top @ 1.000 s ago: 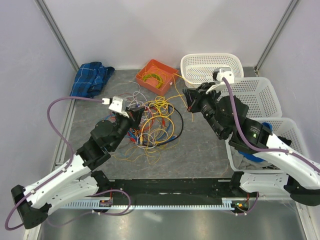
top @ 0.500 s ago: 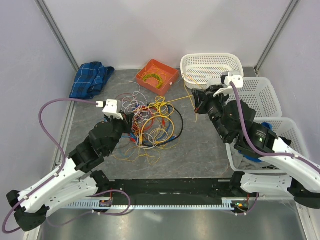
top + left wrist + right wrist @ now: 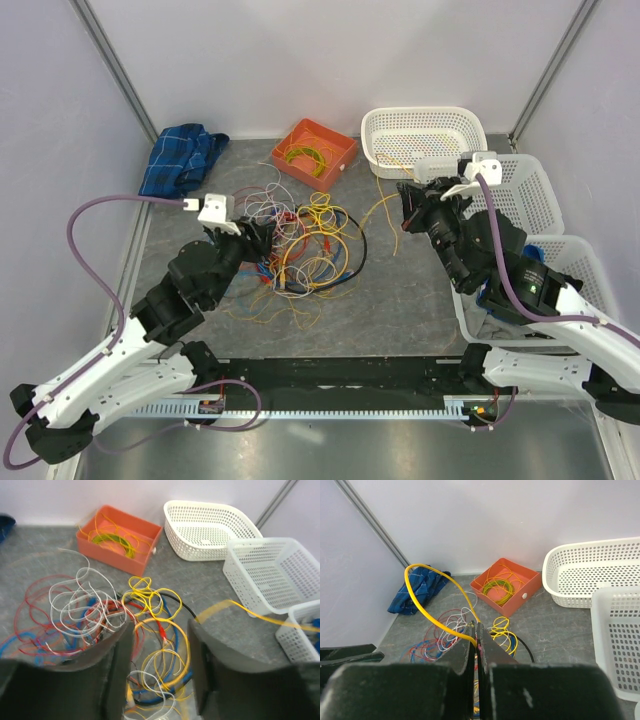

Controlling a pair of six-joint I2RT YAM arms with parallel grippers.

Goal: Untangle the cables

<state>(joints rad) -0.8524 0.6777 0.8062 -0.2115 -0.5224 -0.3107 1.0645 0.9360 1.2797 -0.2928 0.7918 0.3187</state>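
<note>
Orange tray (image 3: pixel 336 146) behind cables (image 3: pixel 305 245), white baskets (image 3: pixel 420 135) to R.

The cables (image 3: pixel 305 250) lie in a loose tangled heap of yellow, red, blue, white and black at mid-frame; one yellow cable (image 3: pixel 406 576) arches out rightward.

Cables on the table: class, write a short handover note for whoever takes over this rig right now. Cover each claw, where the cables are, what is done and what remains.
The left claw is open above the tangle, holding nothing.
The right claw is shut on a yellow cable, drawn out to the right of the pile, toward the white baskets.
Done: a yellow-green coil lies in the orange tray.
Left: red, blue, white, black and yellow wires are knotted mid-table.
</note>
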